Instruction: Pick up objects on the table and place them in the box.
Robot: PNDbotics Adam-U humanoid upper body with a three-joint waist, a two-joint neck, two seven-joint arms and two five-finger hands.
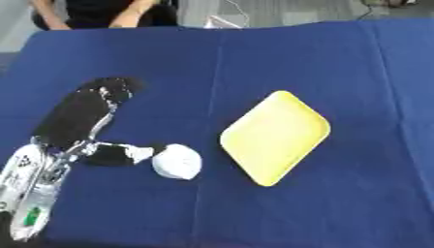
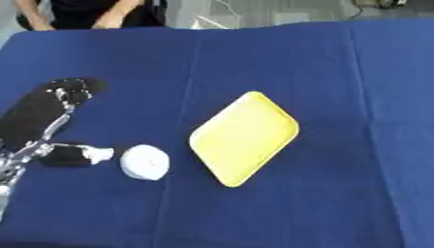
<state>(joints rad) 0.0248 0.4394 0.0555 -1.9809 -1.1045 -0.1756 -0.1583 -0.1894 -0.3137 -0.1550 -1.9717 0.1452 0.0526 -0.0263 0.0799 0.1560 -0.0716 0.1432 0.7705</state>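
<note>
A white round object point(image 1: 178, 161) lies on the blue tablecloth point(image 1: 339, 63) at the lower left. My left hand point(image 1: 72, 121) comes in from the lower left corner and is open, its black fingers point(image 1: 110, 89) stretched straight toward the far side. Its thumb point(image 1: 118, 155) points right, and the tip reaches the white object's left side. A shallow yellow tray point(image 1: 275, 137) lies flat just right of the white object, turned cornerwise. My right hand shows in neither view.
The blue cloth covers the whole table. Something small and white point(image 1: 222, 22) sits at the table's far edge. My left forearm point(image 1: 30, 189), silver and white, runs along the lower left edge.
</note>
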